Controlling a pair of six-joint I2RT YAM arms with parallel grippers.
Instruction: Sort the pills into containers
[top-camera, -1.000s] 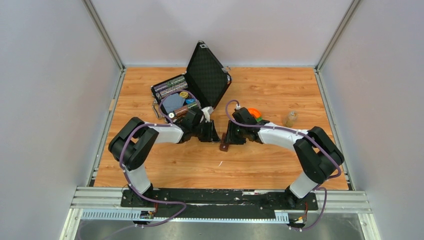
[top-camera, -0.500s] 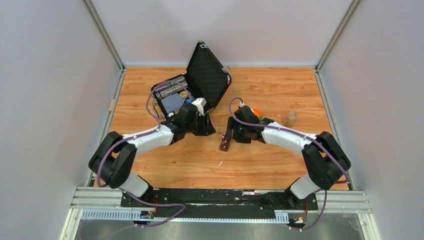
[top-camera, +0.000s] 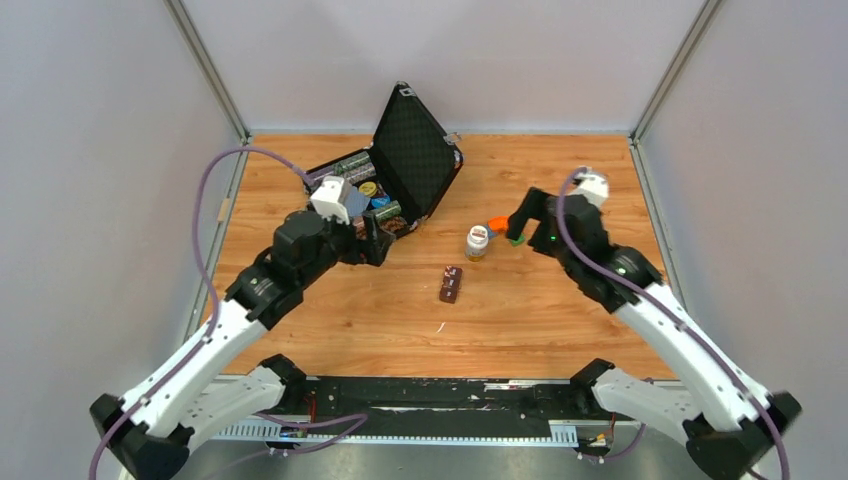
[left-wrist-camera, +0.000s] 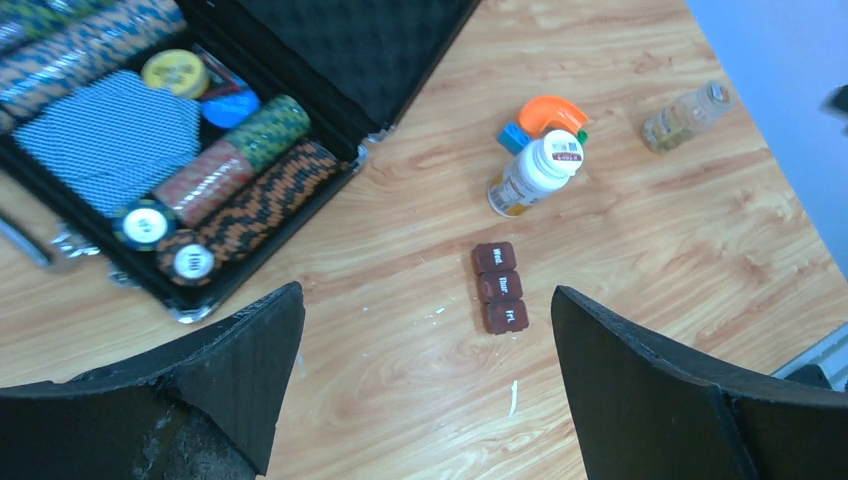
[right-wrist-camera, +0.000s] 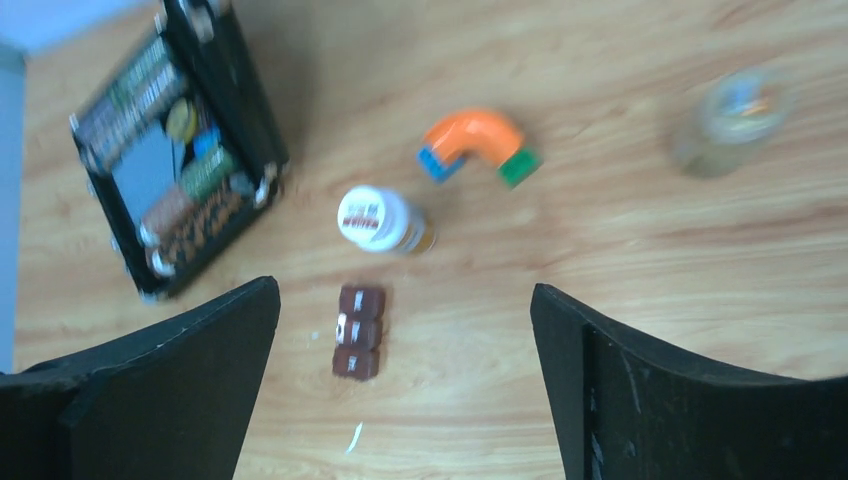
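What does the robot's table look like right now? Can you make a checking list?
Surface: wooden table, a few small white specks near the middle.
Job's things: brown container strip of three joined compartments lies flat, lids shut; white-capped pill bottle stands close by; no loose pills seen.
Clutter: open black case with chips and cards; orange curved piece; small clear jar.
Grippers: left gripper and right gripper both open, holding nothing, above the table.
Cables: purple cable loops beside the left arm, touching no item.
Surroundings: grey walls on three sides.
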